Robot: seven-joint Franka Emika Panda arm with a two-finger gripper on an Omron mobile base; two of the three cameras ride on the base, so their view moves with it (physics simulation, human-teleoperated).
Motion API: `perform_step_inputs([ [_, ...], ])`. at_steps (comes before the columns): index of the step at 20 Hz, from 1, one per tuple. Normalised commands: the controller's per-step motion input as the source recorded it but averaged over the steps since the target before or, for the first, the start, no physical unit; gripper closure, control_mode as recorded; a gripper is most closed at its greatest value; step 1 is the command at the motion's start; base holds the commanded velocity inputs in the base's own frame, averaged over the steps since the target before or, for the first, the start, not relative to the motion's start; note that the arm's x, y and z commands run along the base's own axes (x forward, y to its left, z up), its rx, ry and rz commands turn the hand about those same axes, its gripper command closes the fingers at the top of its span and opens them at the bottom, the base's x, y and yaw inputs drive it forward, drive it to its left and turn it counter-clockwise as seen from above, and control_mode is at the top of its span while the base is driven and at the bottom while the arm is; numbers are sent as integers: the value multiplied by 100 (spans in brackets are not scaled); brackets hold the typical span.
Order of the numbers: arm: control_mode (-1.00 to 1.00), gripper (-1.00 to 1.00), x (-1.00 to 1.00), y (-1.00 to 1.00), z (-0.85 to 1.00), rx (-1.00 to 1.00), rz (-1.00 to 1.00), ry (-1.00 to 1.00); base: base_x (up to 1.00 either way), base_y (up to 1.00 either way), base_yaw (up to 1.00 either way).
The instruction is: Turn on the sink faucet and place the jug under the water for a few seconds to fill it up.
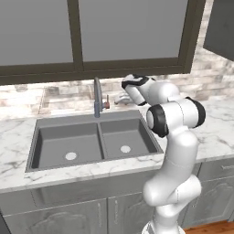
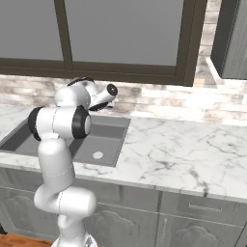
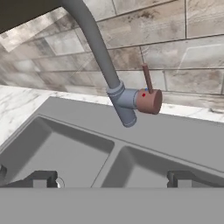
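The fingers (image 3: 109,179) stand wide with nothing between them, low over the sink (image 1: 55,142), spread probably so they can take the lever from either side. Past them the faucet (image 3: 103,57) rises from the back rim of the grey sink (image 1: 18,132); its reddish-brown lever (image 3: 148,97) sticks out to the side, dead ahead. No water runs. I cannot spot the jug. No writing is readable.

sink (image 1: 68,137): dark grey double bowl in your marble counter | faucet (image 1: 97,97): upright behind divider, reddish-brown lever (image 3: 148,97) raised
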Motion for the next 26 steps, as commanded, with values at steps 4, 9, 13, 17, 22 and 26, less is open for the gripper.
perform_step_inputs([
  [4, -100, -100, 22, 11, 0, 0, -1, 0, 0, 0, 0],
  [9, -100, -100, 20, 16, 0, 0, -2, 0, 0, 0, 0],
  [13, -100, -100, 25, 13, -4, 0, -1, 0, 0, 0, 0],
  [17, -100, -100, 26, 0, -17, 0, 0, 0, 0, 0, 0],
  [22, -100, -100, 33, 0, -11, 0, -2, 0, 0, 0, 0],
  [26, -100, -100, 45, 0, -5, 0, -4, 0, 0, 0, 0],
])
